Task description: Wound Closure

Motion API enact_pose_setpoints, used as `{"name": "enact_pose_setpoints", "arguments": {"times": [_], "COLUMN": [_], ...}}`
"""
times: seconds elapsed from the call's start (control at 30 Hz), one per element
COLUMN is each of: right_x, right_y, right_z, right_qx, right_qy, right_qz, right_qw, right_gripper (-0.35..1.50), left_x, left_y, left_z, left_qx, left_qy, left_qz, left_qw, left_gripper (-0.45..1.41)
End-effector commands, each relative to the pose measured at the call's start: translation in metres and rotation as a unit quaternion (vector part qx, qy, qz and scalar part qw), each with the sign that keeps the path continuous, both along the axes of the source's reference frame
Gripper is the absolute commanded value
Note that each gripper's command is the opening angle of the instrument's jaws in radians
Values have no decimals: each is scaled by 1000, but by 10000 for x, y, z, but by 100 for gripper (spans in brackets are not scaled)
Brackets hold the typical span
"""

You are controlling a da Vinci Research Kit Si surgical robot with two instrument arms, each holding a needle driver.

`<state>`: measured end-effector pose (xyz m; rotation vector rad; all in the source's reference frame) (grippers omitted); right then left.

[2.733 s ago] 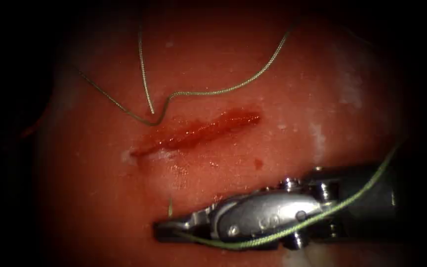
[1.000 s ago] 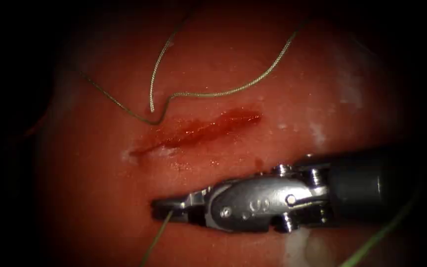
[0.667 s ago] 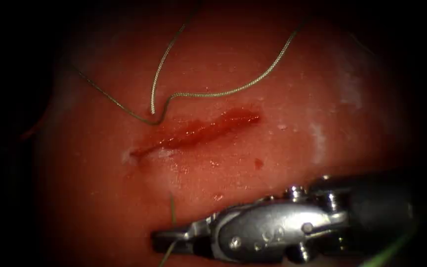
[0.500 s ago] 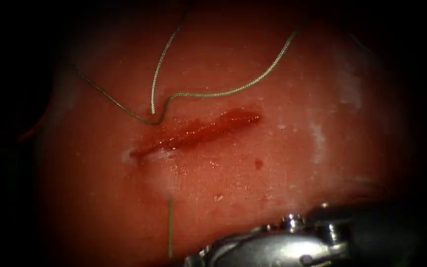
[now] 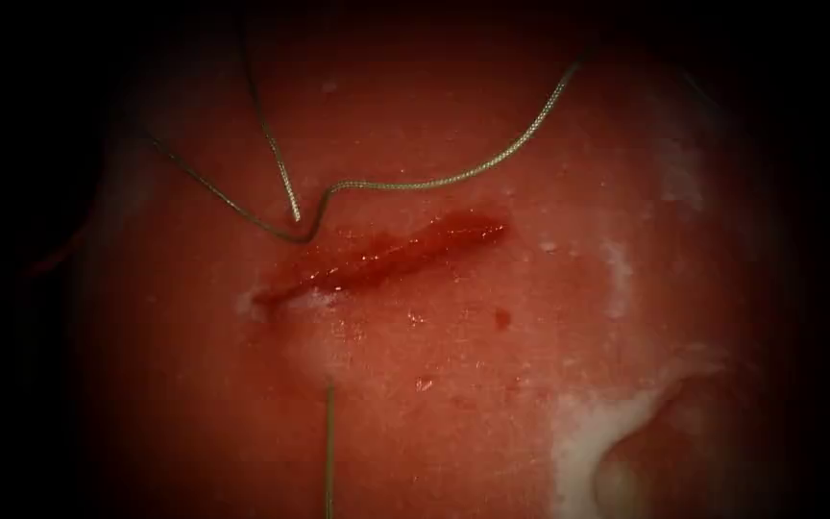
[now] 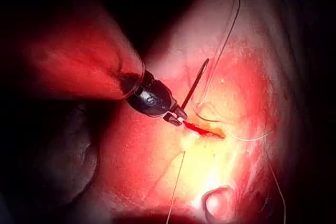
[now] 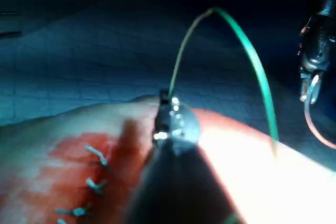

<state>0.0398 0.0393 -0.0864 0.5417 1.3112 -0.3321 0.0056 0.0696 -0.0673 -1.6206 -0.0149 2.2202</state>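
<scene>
The tissue (image 5: 492,384) carries a slanted cut (image 5: 386,258) wet with red fluid. Thread (image 5: 434,179) loops behind the cut and dips to its left end. Another strand (image 5: 328,452) leaves the tissue in front of the cut's left part and runs straight down. In the left wrist view my left tool (image 6: 177,115) hovers by the cut, jaws shut on the needle (image 6: 195,83) near one end; the needle is out of the tissue. In the right wrist view my right tool (image 7: 169,100) is shut on green thread (image 7: 252,56), which arches up and over.
A pale white patch (image 5: 607,432) lies at the tissue's front right. Several short cut ends of thread (image 7: 94,184) stand on a red-stained part of the tissue. The left tool (image 7: 310,90) hangs off to the side with the needle curving below it.
My right tool has dropped down and out of the endoscope view with thread in its jaws. The front strand now runs straight down. The strand behind the cut swung left.
</scene>
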Motion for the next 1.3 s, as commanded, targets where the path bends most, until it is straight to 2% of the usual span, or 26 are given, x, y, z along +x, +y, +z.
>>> {"name": "enact_pose_setpoints", "arguments": {"times": [0.03, 0.1, 0.13, 0.17, 0.27, 0.3, 0.37, 0.43, 0.57, 0.77, 0.87, 0.9, 0.93, 0.97, 1.0, 1.03, 1.3], "right_x": [10, 9, 9, 2, -10, -16, -16, -12, 0, 14, 12, 12, 12, 12, 10, 8, -4], "right_y": [2, 7, 7, 22, 44, 60, 66, 80, 89, 91, 92, 94, 95, 95, 95, 96, 100], "right_z": [7, 9, 9, 12, 22, 37, 45, 80, 117, 152, 159, 159, 159, 157, 155, 153, 113], "right_qx": [-3, -6, -6, -12, -12, -14, -14, -24, -36, -49, -52, -51, -51, -52, -54, -55, -36], "right_qy": [2, 4, 4, -6, -16, -17, -18, -37, -58, -73, -74, -75, -74, -72, -71, -69, -68], "right_qz": [15, 41, 41, 79, 123, 150, 160, 194, 229, 217, 216, 217, 216, 214, 212, 208, 187], "right_qw": [1000, 999, 999, 997, 992, 988, 987, 980, 971, 972, 972, 972, 972, 973, 973, 974, 979], "right_gripper": [19, 72, 72, 98, 106, 108, 111, 116, 116, 116, 111, 94, 74, 42, -12, -35, -35], "left_x": [-6, -6, -6, -6, -7, -8, -9, -9, -9, -8, -8, -9, -9, -9, -9, -8, -8], "left_y": [-4, -4, -4, -4, -4, -5, -5, -5, -5, -5, -5, -5, -5, -5, -5, -5, -5], "left_z": [7, 7, 7, 7, 7, 8, 8, 8, 8, 7, 7, 7, 7, 7, 7, 7, 7], "left_qx": [1, 1, 1, 1, 1, 0, 0, 0, 0, 1, 1, 1, 1, 1, 1, 1, 1], "left_qy": [0, -1, -1, -1, 0, 0, -1, -1, -1, -1, -1, -1, -1, -1, -1, -1, -1], "left_qz": [1, 1, 1, 1, 0, 0, 1, 1, 1, 1, 1, 1, 1, 1, 1, 1, 1], "left_qw": [1000, 1000, 1000, 1000, 1000, 1000, 1000, 1000, 1000, 1000, 1000, 1000, 1000, 1000, 1000, 1000, 1000], "left_gripper": [-35, -35, -35, -35, -35, -35, -35, -35, -35, -35, -35, -35, -35, -35, -35, -35, -35]}}
